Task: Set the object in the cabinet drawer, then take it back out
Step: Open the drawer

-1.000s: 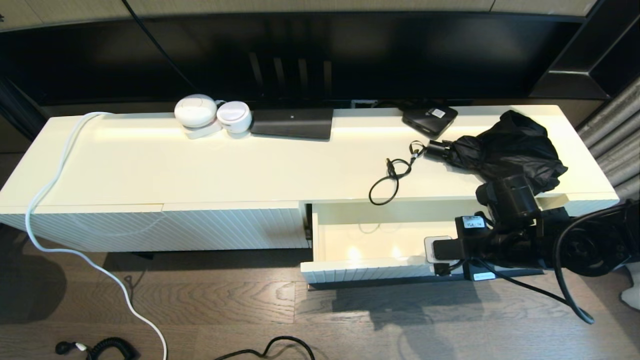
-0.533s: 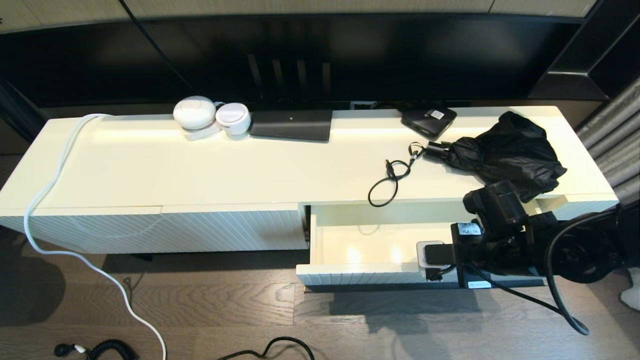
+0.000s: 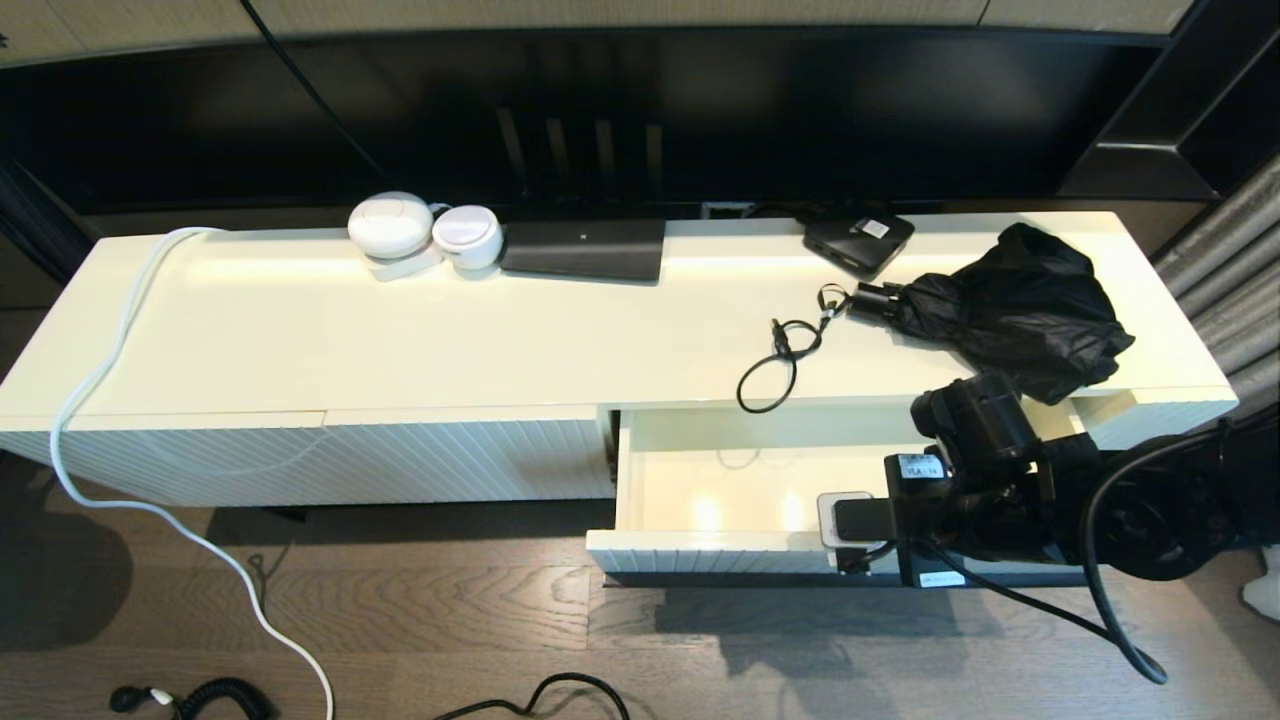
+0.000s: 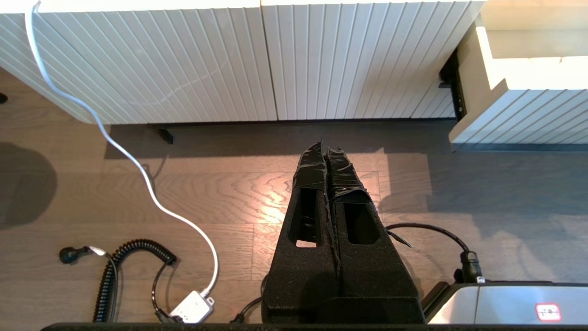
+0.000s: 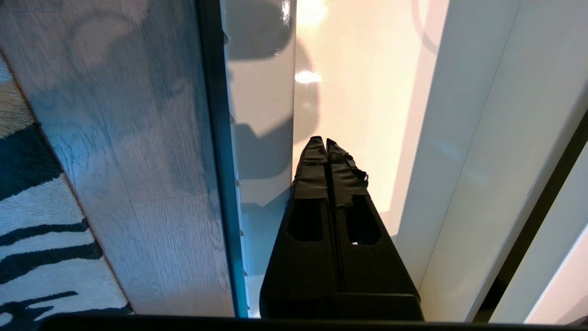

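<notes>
The cabinet drawer (image 3: 720,480) stands pulled out at the right half of the white cabinet, its glossy cream inside bare. My right arm (image 3: 960,490) reaches down into it just right of its middle. The right gripper (image 5: 326,140) is shut with nothing between its fingers, and rests inside the drawer close against the inner face of the front wall (image 5: 259,115). A black folded umbrella (image 3: 1010,300) lies on the cabinet top behind the drawer. My left gripper (image 4: 325,145) hangs shut and empty over the wooden floor, left of the drawer (image 4: 528,115).
A looped black cable (image 3: 780,365) lies on the cabinet top (image 3: 450,330) by the drawer's back edge. Further back sit two white round devices (image 3: 425,232), a flat black box (image 3: 585,248) and a small black box (image 3: 860,240). A white cord (image 3: 150,500) trails down to the floor.
The drawer has slid a little further out towards me, and my right arm has moved with it, slightly left and nearer. The left arm has not moved.
</notes>
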Available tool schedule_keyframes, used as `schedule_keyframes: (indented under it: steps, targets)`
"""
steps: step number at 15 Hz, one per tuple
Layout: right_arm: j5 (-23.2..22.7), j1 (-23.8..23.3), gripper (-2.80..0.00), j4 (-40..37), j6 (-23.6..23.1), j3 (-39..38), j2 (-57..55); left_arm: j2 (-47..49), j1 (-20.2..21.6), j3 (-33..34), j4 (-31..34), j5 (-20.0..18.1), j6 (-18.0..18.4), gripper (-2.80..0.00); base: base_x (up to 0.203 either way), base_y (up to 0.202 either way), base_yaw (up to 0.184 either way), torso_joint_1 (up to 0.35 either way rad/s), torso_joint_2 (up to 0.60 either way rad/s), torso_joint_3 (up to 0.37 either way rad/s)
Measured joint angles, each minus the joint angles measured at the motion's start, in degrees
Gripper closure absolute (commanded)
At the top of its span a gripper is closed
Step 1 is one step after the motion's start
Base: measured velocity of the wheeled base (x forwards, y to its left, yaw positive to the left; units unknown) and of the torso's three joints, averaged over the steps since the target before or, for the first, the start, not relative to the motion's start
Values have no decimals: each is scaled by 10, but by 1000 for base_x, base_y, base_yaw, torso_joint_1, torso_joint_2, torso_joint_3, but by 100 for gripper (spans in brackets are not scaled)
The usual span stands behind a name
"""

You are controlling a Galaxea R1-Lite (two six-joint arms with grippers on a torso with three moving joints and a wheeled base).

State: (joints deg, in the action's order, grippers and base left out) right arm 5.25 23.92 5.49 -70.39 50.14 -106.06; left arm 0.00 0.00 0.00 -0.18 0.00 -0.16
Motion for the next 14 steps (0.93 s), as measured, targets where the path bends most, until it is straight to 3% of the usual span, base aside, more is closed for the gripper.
schedule_keyframes:
  steps: [14]
  targets:
    - [1,1,0,-4,-1,-53,51,0,0,0,0,0,0,0,0,0,0,0,0,0]
